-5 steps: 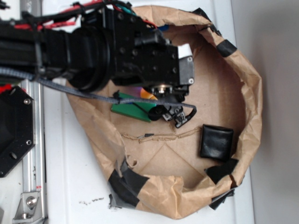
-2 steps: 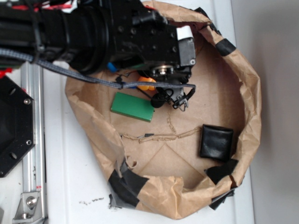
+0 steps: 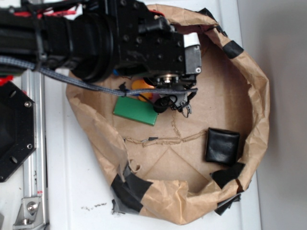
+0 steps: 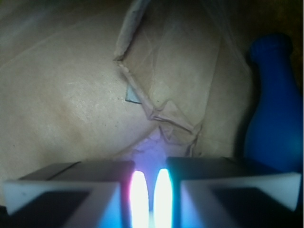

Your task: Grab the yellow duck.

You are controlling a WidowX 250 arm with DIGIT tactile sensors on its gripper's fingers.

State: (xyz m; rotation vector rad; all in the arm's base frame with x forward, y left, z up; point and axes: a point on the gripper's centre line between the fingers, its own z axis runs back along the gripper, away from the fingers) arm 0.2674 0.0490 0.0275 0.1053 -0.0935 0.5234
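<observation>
on the left of the exterior view a black base plate and a metal rail lie on the white worktop. the black arm reaches rightward from the top left edge over a crumpled brown paper nest patched with black tape. inside the nest, near its left wall, a green block lies flat; touching or just above its upper edge, a sliver of the yellow duck shows with an orange bit beside it, mostly hidden beneath the wrist. just right of it the pincer hangs over the cardboard floor, not on the duck. a black square object sits near the nest's lower right wall, well apart. in the wrist view the pincer has its two pads almost together, only a thin lit gap between, nothing held; creased paper fills the middle and a blue bottle-shaped object stands at the right edge.
</observation>
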